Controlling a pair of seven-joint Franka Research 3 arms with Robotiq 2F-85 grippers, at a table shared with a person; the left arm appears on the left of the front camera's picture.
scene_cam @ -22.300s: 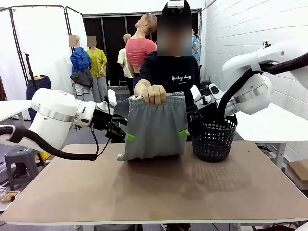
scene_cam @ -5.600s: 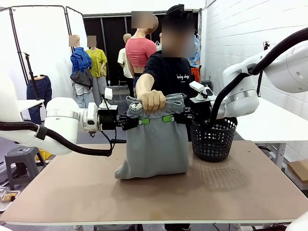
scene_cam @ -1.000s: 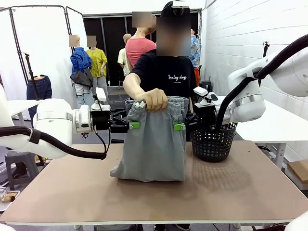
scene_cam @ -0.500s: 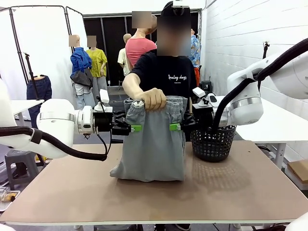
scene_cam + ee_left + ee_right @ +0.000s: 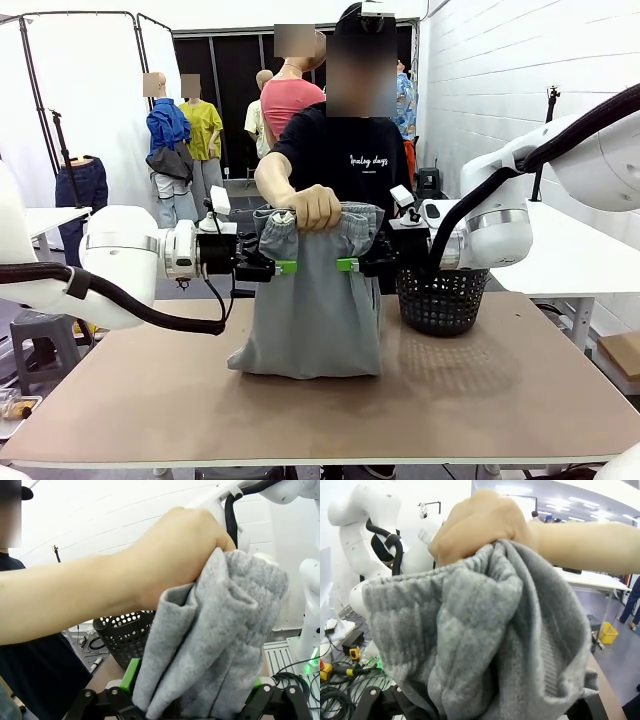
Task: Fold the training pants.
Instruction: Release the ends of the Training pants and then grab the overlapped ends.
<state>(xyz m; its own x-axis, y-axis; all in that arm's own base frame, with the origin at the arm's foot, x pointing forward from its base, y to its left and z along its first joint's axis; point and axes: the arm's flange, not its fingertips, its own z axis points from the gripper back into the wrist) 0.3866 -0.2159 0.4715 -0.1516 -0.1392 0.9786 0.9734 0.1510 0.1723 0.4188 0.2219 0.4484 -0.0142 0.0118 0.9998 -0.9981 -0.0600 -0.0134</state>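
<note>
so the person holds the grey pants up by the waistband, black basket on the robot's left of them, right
No: the front view shows the black basket on the robot's right of the grey pants; the person's hand does hold the waistband.

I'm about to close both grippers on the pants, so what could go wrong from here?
1. The person's hand grips the bunched waistband just above the open left gripper and right gripper; closing higher could pinch it.
2. The pants hang in thick folds between the jaws, so a grip may catch only some layers and slip.
3. The right arm sits close beside the basket; swinging outward could knock it.
</note>
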